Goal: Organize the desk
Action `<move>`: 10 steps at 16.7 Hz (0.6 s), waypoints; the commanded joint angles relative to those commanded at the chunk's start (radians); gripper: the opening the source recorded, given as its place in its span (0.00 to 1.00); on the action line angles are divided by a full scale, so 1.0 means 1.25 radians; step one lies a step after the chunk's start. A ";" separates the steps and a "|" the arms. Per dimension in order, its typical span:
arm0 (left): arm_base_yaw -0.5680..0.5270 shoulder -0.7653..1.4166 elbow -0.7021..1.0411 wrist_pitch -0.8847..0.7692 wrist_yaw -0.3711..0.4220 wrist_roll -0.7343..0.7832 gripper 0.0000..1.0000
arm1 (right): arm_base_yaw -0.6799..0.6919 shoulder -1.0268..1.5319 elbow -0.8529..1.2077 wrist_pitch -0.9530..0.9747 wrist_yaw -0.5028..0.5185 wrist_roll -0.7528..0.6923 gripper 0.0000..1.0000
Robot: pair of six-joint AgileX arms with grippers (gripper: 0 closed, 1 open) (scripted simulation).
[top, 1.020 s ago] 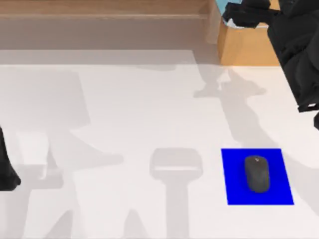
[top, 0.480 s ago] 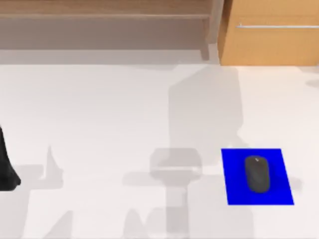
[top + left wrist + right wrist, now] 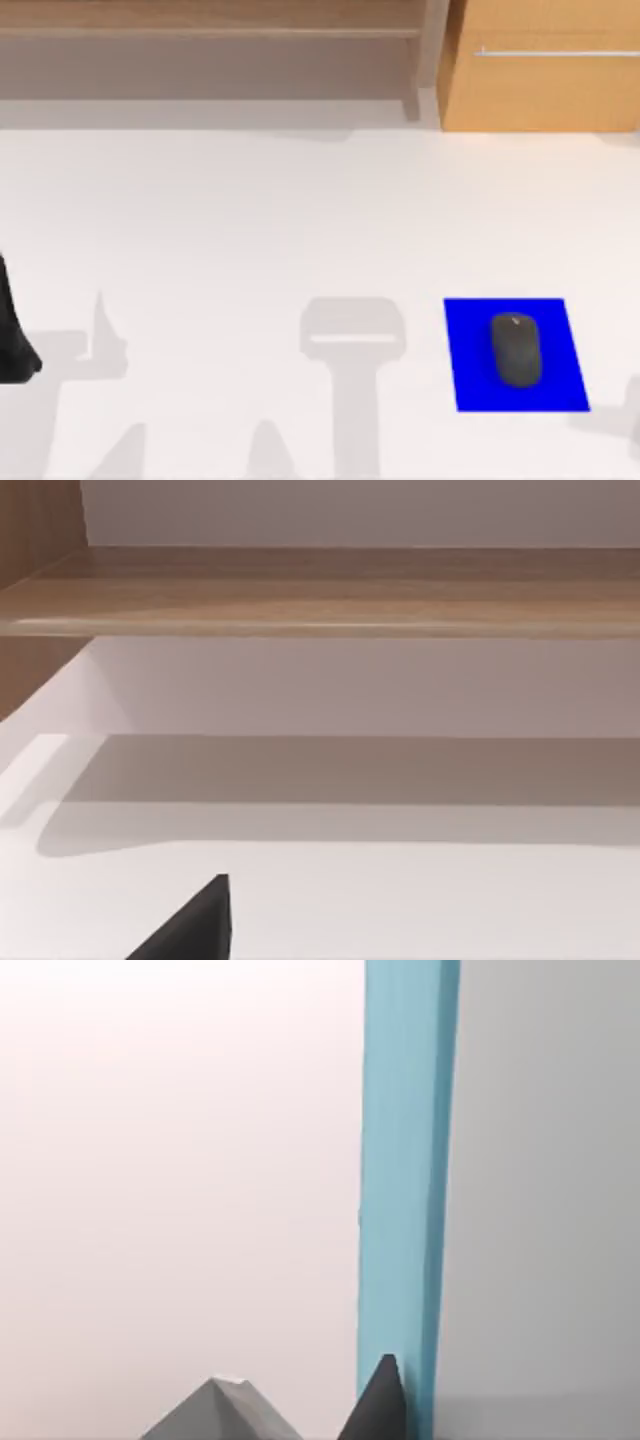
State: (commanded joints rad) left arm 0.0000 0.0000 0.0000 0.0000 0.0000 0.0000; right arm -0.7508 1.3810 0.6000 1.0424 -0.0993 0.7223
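The desk [image 3: 250, 220] is a wide white tabletop with a light-wood shelf [image 3: 210, 35] along the back and a drawer unit [image 3: 545, 85] at the back right, its front flush and its handle showing. My left arm [image 3: 12, 335] is parked at the table's left edge. A black part of my left gripper [image 3: 195, 925] hangs over bare white desk [image 3: 400, 900], facing the shelf [image 3: 330, 590]. My right gripper [image 3: 300, 1415] is open with nothing between its tips, beside a light blue upright strip [image 3: 405, 1160].
A dark computer mouse [image 3: 516, 349] lies on a blue rectangular mat [image 3: 470, 360] at the front right. Arm shadows fall across the front middle and the front right corner of the table.
My right arm was at the drawer unit a second ago, with light blue showing beside it, and has left the top view. The drawer front now shows whole. Shadows have shifted toward the front.
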 joint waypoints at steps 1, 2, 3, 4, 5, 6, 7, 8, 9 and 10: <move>0.000 0.000 0.000 0.000 0.000 0.000 1.00 | -0.029 0.014 -0.004 -0.002 -0.019 0.021 0.00; 0.000 0.000 0.000 0.000 0.000 0.000 1.00 | -0.045 0.032 -0.008 -0.009 -0.035 0.043 0.00; 0.000 0.000 0.000 0.000 0.000 0.000 1.00 | -0.061 0.049 -0.012 -0.016 -0.051 0.064 0.00; 0.000 0.000 0.000 0.000 0.000 0.000 1.00 | -0.070 0.067 -0.015 -0.025 -0.065 0.086 0.00; 0.000 0.000 0.000 0.000 0.000 0.000 1.00 | -0.076 0.086 -0.018 -0.036 -0.079 0.108 0.00; 0.000 0.000 0.000 0.000 0.000 0.000 1.00 | -0.078 0.105 -0.020 -0.048 -0.092 0.130 0.00; 0.000 0.000 0.000 0.000 0.000 0.000 1.00 | -0.074 0.123 -0.020 -0.061 -0.104 0.153 0.00; 0.000 0.000 0.000 0.000 0.000 0.000 1.00 | -0.070 0.141 -0.020 -0.074 -0.116 0.175 0.00; 0.000 0.000 0.000 0.000 0.000 0.000 1.00 | -0.059 0.158 -0.017 -0.088 -0.127 0.198 0.00; 0.000 0.000 0.000 0.000 0.000 0.000 1.00 | -0.047 0.174 -0.014 -0.103 -0.137 0.221 0.00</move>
State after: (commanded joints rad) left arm 0.0000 0.0000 0.0000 0.0000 0.0000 0.0000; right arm -0.8095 1.5983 0.5831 0.9142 -0.2710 0.9984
